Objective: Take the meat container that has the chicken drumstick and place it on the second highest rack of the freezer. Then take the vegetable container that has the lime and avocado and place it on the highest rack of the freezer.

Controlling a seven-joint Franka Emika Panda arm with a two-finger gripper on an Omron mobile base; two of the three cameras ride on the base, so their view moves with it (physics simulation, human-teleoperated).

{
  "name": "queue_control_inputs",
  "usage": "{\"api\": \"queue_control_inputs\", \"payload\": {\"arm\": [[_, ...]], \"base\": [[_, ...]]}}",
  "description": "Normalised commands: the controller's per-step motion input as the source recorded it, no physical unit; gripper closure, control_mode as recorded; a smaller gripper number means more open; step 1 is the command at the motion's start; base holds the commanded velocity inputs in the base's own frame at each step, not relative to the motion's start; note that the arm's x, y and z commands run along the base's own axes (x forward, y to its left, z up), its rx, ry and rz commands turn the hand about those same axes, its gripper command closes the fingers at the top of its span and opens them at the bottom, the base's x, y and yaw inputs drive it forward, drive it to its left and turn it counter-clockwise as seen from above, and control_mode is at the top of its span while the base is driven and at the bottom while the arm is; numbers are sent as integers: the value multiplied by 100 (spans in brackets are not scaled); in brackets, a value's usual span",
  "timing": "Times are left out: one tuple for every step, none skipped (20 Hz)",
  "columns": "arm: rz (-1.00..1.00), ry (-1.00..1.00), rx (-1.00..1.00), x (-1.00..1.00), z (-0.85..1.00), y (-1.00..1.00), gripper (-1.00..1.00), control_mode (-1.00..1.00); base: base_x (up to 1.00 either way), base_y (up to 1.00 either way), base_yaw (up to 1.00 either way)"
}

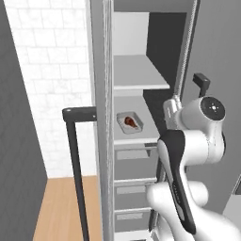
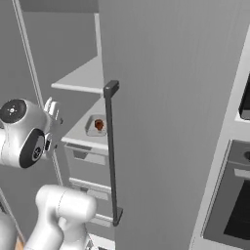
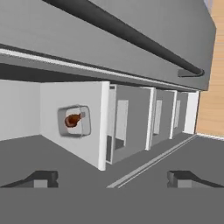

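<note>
Since the meat container (image 1: 130, 121) with the chicken drumstick (image 1: 130, 123) already sits on the second highest rack (image 1: 134, 134) of the freezer (image 2: 161, 122), toward the rack's front edge, I judge the first half done and the step in hand is backing out to fetch the vegetable container. My gripper (image 3: 112, 179) is released, jaws wide and holding nothing, well apart from the container. To do this well I'd draw the hand straight back, clear of the rack's front edge and of the open door with its dark bar handle (image 2: 112, 151), before swinging the arm. The highest rack (image 1: 139, 73) is bare, so nothing needs shifting up there.
</note>
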Motion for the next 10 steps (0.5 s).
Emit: {"api": "queue_control_inputs", "payload": {"arm": [[0,0,0,0,0,0,-100,100],[0,0,0,0,0,0,-100,100],[0,0,0,0,0,0,-100,100],[0,0,0,0,0,0,-100,100],[0,0,0,0,0,0,-100,100],[0,0,0,0,0,0,-100,100],[0,0,0,0,0,0,-100,100],[0,0,0,0,0,0,-100,100],[0,0,0,0,0,0,-100,100],[0,0,0,0,0,0,-100,100]], "base": [[-71,-12,-25],[-71,-18,-28],[-71,-18,-31],[-71,-31,-35],[-66,-39,-39],[-58,-44,-44],[-49,-46,-49],[-46,-59,-53],[-40,-64,-56],[-37,-64,-60]]}}
